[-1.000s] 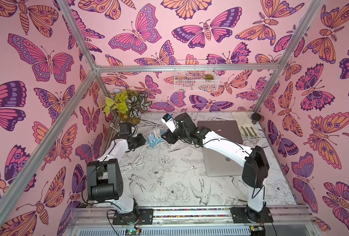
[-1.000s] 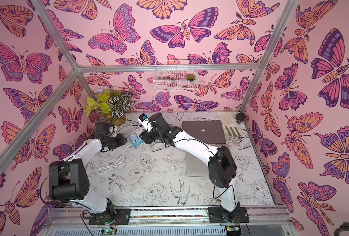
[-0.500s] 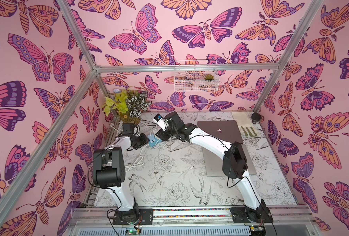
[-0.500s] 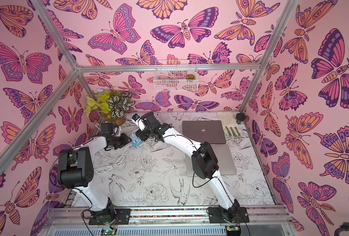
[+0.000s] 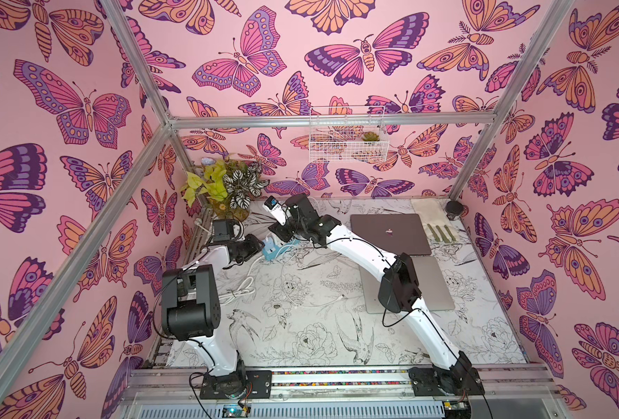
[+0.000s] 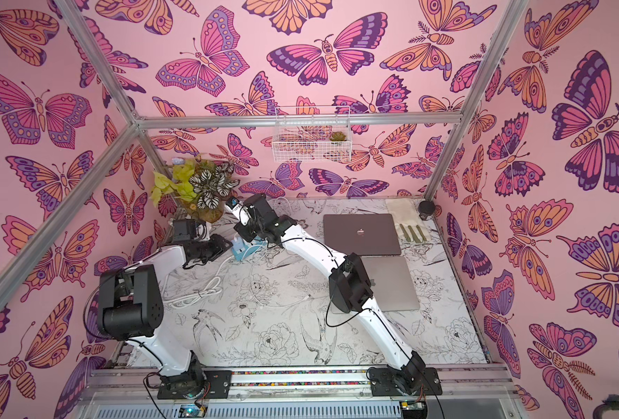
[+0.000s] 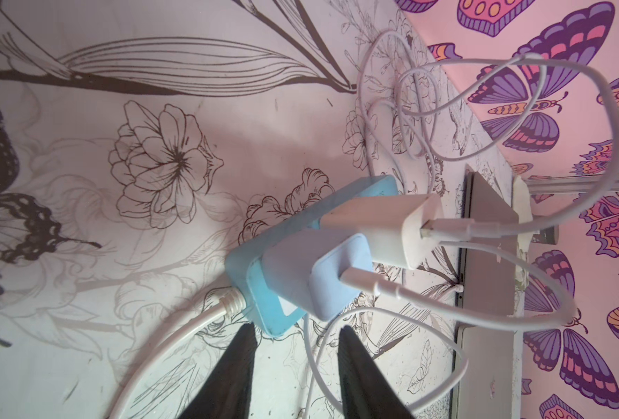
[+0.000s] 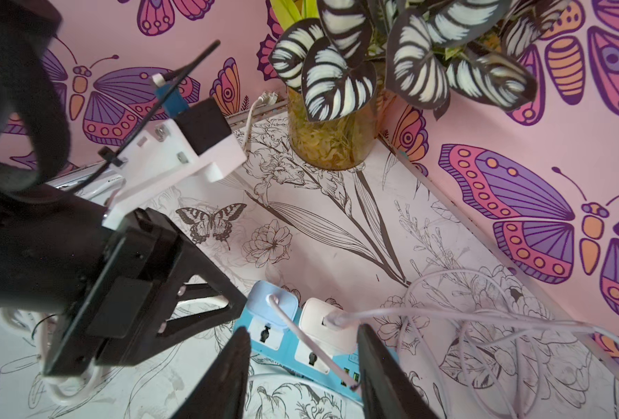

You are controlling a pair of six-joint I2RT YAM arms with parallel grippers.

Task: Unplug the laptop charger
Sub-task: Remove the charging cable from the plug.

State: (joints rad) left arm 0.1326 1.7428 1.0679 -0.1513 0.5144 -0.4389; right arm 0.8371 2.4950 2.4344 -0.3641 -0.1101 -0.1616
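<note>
Here, plugged charger (image 8: 318,316), just beyond right end effector (image 8: 303,329)

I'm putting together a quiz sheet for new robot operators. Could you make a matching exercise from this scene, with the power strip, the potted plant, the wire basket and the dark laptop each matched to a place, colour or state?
Things
1. power strip
2. potted plant
3. wire basket
4. dark laptop

Descriptions
A. hung on the back wall
B. closed, lying flat
C. light blue
D. standing in the far left corner

Pairs: 1-C, 2-D, 3-A, 4-B
</note>
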